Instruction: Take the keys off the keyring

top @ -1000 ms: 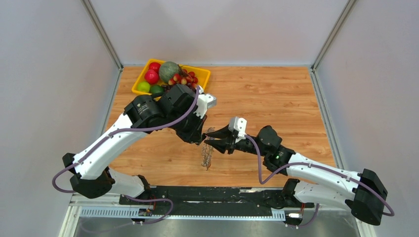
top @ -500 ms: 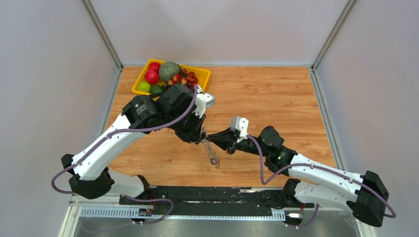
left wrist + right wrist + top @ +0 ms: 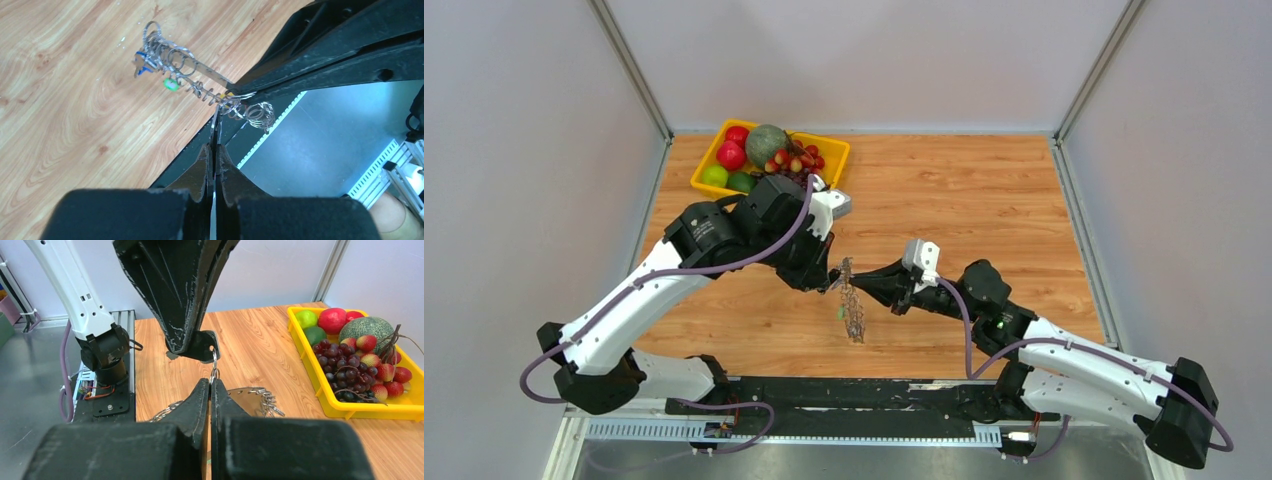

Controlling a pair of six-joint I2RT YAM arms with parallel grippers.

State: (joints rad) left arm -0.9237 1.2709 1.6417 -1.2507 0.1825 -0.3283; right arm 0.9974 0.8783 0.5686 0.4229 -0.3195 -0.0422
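Note:
My left gripper (image 3: 831,277) is shut on a key of the keyring (image 3: 215,121), a silvery band held above the table. Several small split rings and the keys (image 3: 150,60), with blue and green heads, are strung along it and hang as a bunch (image 3: 853,312). From the right, my right gripper (image 3: 857,285) meets the left one tip to tip. It is shut on a small split ring (image 3: 214,371) that hangs just under the left fingers (image 3: 185,305). The keyring (image 3: 247,396) curves behind the right jaws.
A yellow fruit tray (image 3: 835,150) with apples, a melon and grapes stands at the table's back left; in the right wrist view the tray (image 3: 306,356) is at the right. The black base rail (image 3: 854,392) runs along the near edge.
My right gripper has gone from open to shut at the ring below the left fingertips. Both arms shifted slightly and the hanging key bunch swung a little to the right.

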